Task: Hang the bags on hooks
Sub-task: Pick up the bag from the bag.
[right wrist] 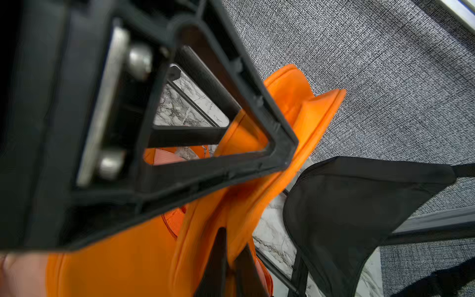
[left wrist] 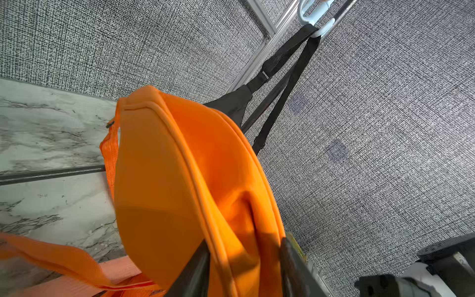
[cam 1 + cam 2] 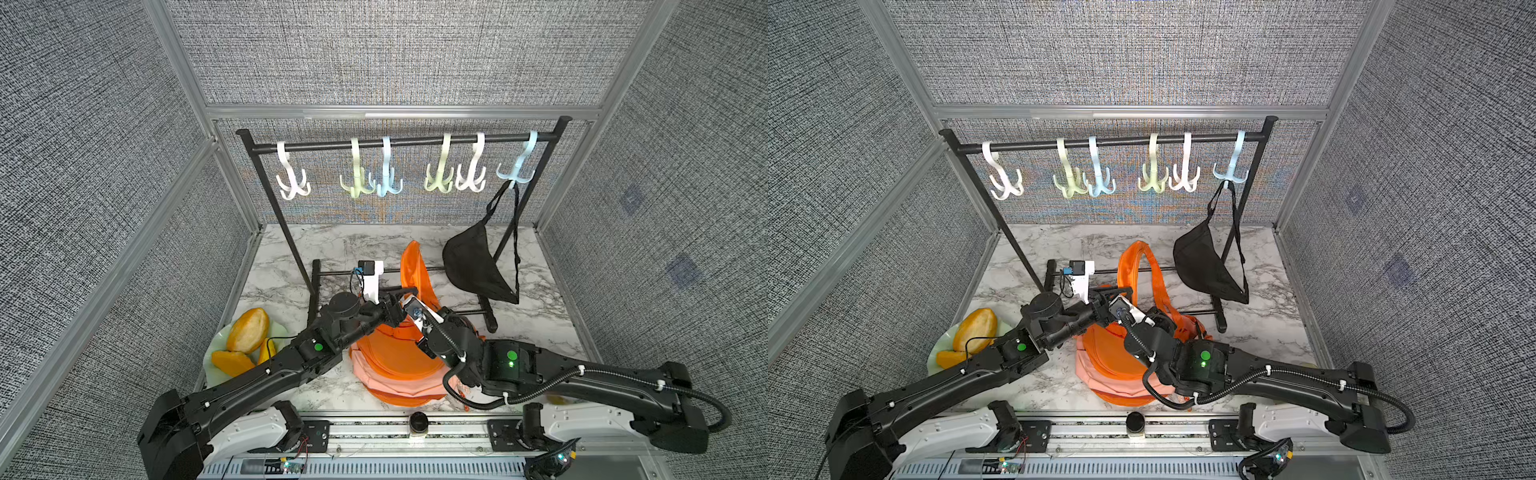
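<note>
Far left: a plate (image 3: 217, 337) carrying cut mango pieces (image 3: 248, 330) is sitting at the edge of the marble counter (image 3: 274, 266). The left arm is reaching inward from that side. The left claw (image 2: 244, 244) is open around the rim of the orange bag (image 3: 395, 357); in the left wrist view the fabric is lying between its two fingers (image 2: 198, 267).

Centre: the orange bag is resting partly on the counter between the two arms. One end is standing upright in front of the lower bar of the black rack (image 3: 415, 140). That end is sitting below the six hooks (image 3: 439, 178) hanging along the top bar and is touching none of them. The right claw (image 1: 235, 239) is pressing together on a fold of the same bag.

Far right: a black bag (image 3: 473, 266) is hanging by its strap from the light-blue hook (image 3: 516, 170), near the lifted orange end.
</note>
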Controlling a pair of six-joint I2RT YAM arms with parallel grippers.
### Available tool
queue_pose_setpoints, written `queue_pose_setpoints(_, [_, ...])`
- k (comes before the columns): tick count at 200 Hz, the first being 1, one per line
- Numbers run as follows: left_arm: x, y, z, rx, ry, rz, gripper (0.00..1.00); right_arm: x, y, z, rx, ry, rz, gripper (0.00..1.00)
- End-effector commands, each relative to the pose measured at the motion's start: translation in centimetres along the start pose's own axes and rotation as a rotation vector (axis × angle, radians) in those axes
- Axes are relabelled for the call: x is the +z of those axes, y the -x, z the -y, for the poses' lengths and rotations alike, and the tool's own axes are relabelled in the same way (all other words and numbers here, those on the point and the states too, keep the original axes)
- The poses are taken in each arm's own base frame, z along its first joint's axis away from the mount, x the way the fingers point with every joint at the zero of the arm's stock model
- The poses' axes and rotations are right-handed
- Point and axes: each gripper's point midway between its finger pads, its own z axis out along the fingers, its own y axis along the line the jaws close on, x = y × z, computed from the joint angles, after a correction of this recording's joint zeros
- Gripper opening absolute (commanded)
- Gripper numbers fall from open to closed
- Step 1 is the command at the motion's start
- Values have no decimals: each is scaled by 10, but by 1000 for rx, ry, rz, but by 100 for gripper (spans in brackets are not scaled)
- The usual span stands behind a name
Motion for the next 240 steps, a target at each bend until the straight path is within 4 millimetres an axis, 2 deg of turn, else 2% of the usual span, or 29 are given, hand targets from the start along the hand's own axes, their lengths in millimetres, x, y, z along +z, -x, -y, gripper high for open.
queue_pose_setpoints(1, [2,5,8,21,-35,9,46,-1,10,1,15,-10,28,0])
queue_pose_setpoints(58, [4,2,11,21,-59,2,45,-3,9,0,18,-1,35,0])
queue_pose_setpoints(91, [6,3,1,22,10,-9,15,-5,9,1,23,3,41,1])
queue_pose_setpoints(106, [5,2,-1,27,24,-11,8,-6,8,1,23,4,40,5])
queue_pose_setpoints(125, [2,3,-1,50,29,-10,5,-8,8,1,32,17,42,14])
queue_pose_setpoints(148, [-7,9,3,101,28,-2,0,-18,11,4,72,59,44,48])
queue_pose_setpoints(162, [-13,12,9,148,13,-7,0,-28,13,13,109,66,69,61])
queue_pose_setpoints(177, [-22,16,20,196,-20,-16,0,-42,17,30,167,63,125,69])
queue_pose_setpoints(198, [-35,20,41,270,-98,-36,0,-61,20,60,281,58,214,77])
queue_pose_setpoints(222, [-52,32,58,334,-137,-35,0,-69,11,95,402,33,237,82])
queue_pose_setpoints(234, [-62,39,67,364,-155,-24,0,-65,1,109,449,15,217,83])
queue_pose_setpoints(240, [-67,42,72,378,-168,-17,0,-70,-1,120,488,14,236,83])
